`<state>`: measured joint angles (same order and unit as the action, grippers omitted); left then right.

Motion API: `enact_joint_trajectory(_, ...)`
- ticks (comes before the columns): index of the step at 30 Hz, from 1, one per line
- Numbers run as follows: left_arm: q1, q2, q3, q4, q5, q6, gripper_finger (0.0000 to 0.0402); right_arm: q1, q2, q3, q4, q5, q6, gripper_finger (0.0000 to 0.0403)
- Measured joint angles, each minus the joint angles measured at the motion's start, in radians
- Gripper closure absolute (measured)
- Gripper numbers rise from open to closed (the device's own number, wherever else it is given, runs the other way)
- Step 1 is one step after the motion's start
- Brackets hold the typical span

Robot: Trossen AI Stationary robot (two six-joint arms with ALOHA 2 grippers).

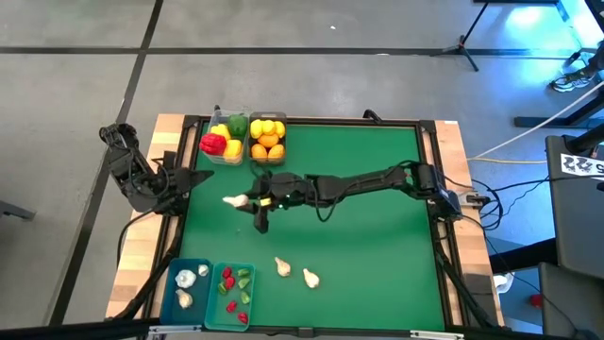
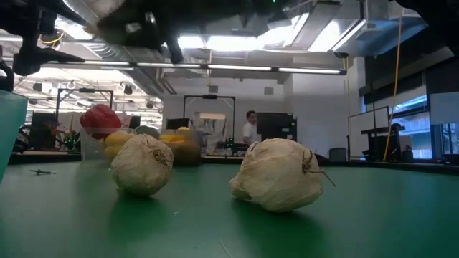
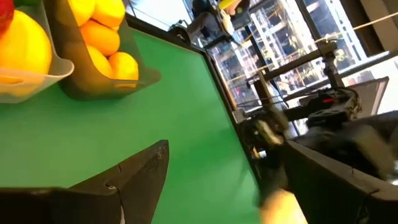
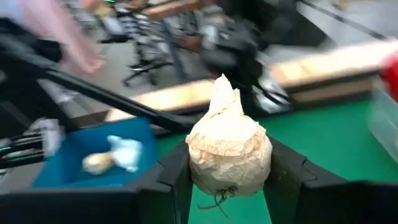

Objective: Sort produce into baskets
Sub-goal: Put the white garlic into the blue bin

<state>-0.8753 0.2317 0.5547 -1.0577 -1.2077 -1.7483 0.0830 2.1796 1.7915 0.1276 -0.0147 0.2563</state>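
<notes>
Right gripper (image 4: pixel 227 186) above bench (image 1: pixel 377 236) middle, jaws clamped on garlic bulb (image 4: pixel 228 152); left gripper (image 1: pixel 193 177) at left edge, jaws apart, empty

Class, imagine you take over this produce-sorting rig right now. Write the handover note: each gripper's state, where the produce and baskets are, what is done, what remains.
Right gripper: shut on a garlic bulb, held above mid-table.
Left gripper: open, empty, waiting at the table's left edge.
Done: peppers in the clear basket; lemons and oranges in the basket beside it; some garlic in the teal basket; chilies in the next basket.
Left: drop the held bulb into the teal basket, then two loose garlic bulbs on the mat.
</notes>
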Motion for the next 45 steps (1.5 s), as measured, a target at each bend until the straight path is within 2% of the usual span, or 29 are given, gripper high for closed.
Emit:
enact_joint_trajectory(4, 0.0, 0.0, 0.0, 0.011, 0.006, 0.021, 0.0095, 0.044, -0.003, 0.041, 0.002, -0.039, -0.056, 0.0262)
enact_joint_trajectory(8, -0.001, 0.003, 0.0, 0.079, 0.036, 0.107, 0.0095, 0.086, -0.003, 0.066, 0.001, 0.028, -0.117, 0.0262)
enact_joint_trajectory(14, -0.001, 0.005, 0.0, 0.361, 0.068, 0.387, 0.0095, 0.118, -0.003, 0.102, 0.002, 0.299, -0.178, 0.0262)
enact_joint_trajectory(18, -0.001, 0.031, 0.0, 0.566, 0.083, 0.58, 0.0095, 0.104, -0.003, 0.103, 0.004, 0.299, -0.153, 0.0262)
enact_joint_trajectory(21, -0.001, 0.078, 0.0, 0.66, 0.109, 0.662, 0.0095, 0.103, -0.003, 0.103, 0.007, 0.295, -0.152, 0.0262)
enact_joint_trajectory(31, -0.001, 0.271, 0.0, 0.744, 0.126, 0.599, 0.0095, 0.098, -0.002, 0.103, 0.06, 0.311, -0.158, 0.0262)
enact_joint_trajectory(39, -0.001, 0.373, 0.0, 0.943, 0.126, 0.692, 0.0095, 0.1, -0.002, 0.103, 0.057, 0.31, -0.158, 0.0262)
enact_joint_trajectory(45, 0.026, 0.422, 0.0, 1.003, 0.124, 0.729, 0.0095, 0.1, -0.002, 0.103, 0.057, 0.311, -0.157, 0.0262)
